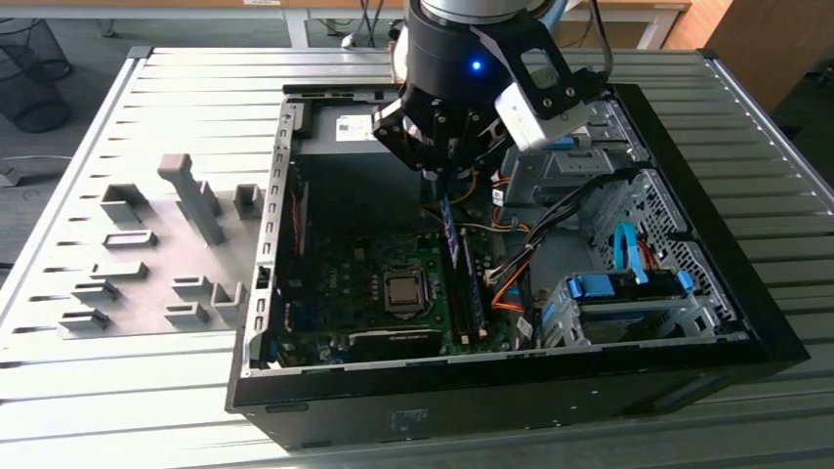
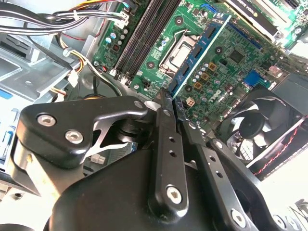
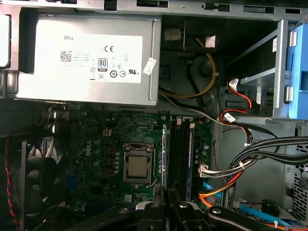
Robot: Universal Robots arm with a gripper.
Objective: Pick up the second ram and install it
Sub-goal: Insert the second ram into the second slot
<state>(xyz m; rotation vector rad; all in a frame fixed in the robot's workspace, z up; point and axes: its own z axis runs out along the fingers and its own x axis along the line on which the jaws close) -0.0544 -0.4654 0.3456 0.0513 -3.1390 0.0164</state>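
My gripper (image 1: 440, 181) hangs inside the open computer case (image 1: 729, 293), shut on the second ram (image 1: 451, 230). The blue-green stick slants down from the fingers toward the motherboard (image 1: 352, 283). In the second wrist view the black fingers (image 2: 166, 139) clamp one end of the ram (image 2: 202, 48), and its black chips show along its length. In the first wrist view the ram (image 3: 165, 154) appears edge-on, held above the board between the CPU socket (image 3: 138, 166) and the long black memory slots (image 3: 180, 154). Those slots (image 1: 470, 308) lie just below the ram's lower end.
Grey fixture blocks (image 1: 156, 244) stand on the slatted table at the exterior view's left. Inside the case are a power supply (image 3: 86, 57), a fan (image 2: 262, 125), bundles of cables (image 1: 521, 264) and a blue drive cage (image 1: 626, 288) some way from the slots.
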